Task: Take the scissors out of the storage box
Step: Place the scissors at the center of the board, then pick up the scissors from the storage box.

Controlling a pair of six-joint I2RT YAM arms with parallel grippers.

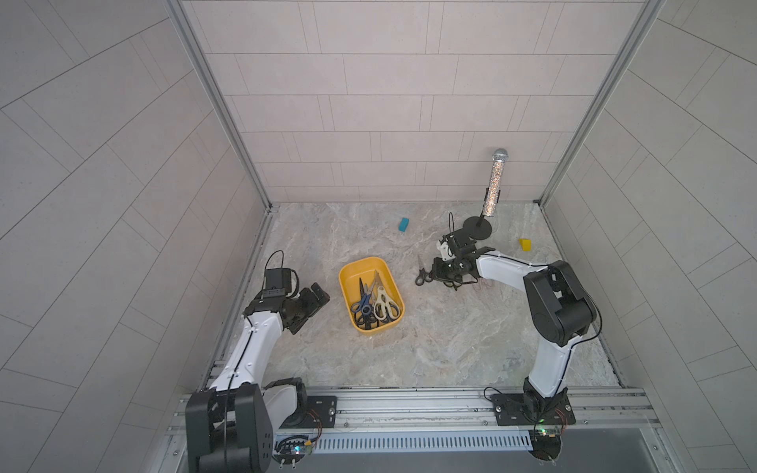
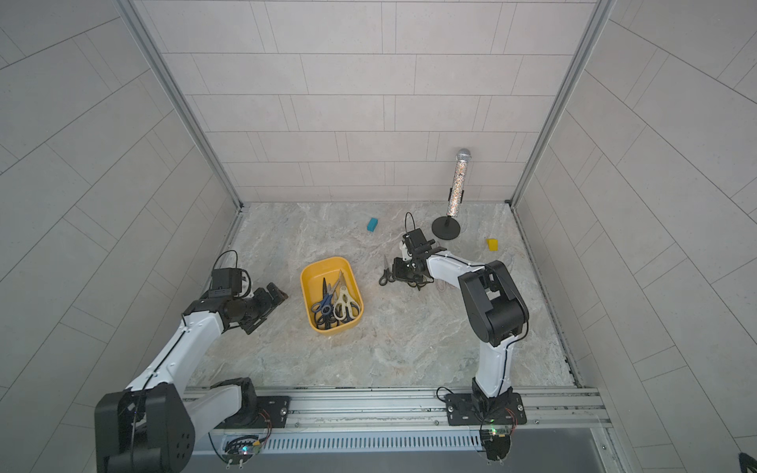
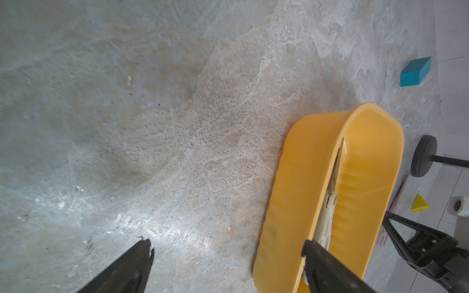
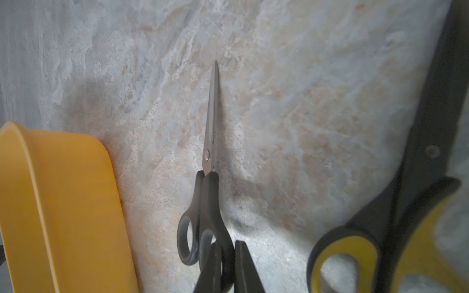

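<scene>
Handling: black-handled scissors [image 4: 209, 177] = stiff steel blades, hard plastic loops, prob. light. Blades are smooth & pointed, so a poor spot to pinch. Best hold is a handle loop or the neck just behind the pivot. Blades are shut, so the pair should move as one rigid piece, tho held by one loop it may swing abt the fingers.

R gripper [image 4: 227, 243] is clamped on that pair. Its fingers pinch one handle loop, blade pointing away from the wrist. Pair is out over the marble tabletop [image 4: 304, 114], beside the storage box [image 4: 63, 190] but apart from it. Resting or just above the surface, can't tell. Yellow-and-black scissors [image 4: 350, 244] lie on the gripper's other side, also out of the box.

L gripper [image 3: 225, 247] is spread wide, empty, just beside the box's long wall on the side away from the R arm.

Both top views show several pairs in the box: blue-handled pair [image 1: 359, 306], cream-handled pair [image 1: 386, 306], dark ones beneath, handles toward the robot, overlapping. Judgement: those look interlocked, so take the topmost loop & lift slow, else neighbours may drag along.
</scene>
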